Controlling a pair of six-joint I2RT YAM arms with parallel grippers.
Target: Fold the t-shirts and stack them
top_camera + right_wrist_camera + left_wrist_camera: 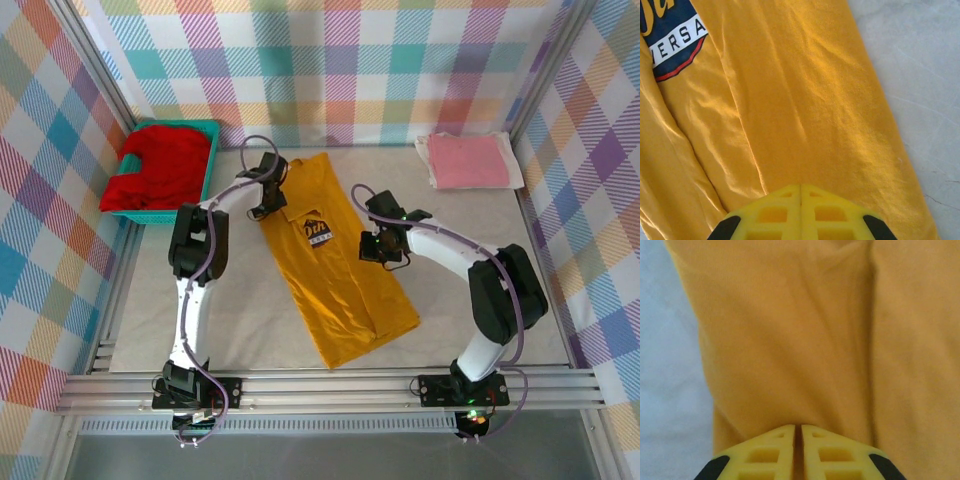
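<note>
One mustard tee (pixel 345 290) folded lengthwise, narrow strip w/ dark print (pixel 318 230) up.

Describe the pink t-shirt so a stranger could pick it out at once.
Start at the far right corner of the table. The pink t-shirt lies there, folded into a flat rectangle. It alone is pale and compact: the mustard-yellow t-shirt stretches across mid-table, the red t-shirt is heaped in the teal basket.

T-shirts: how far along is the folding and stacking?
Done: the pink shirt lies folded at the far right. In hand: the yellow shirt is folded into a long strip, with the left gripper at the cloth and right gripper closed on nothing above it. To do: the red shirt sits bunched in the basket; nothing is stacked.
</note>
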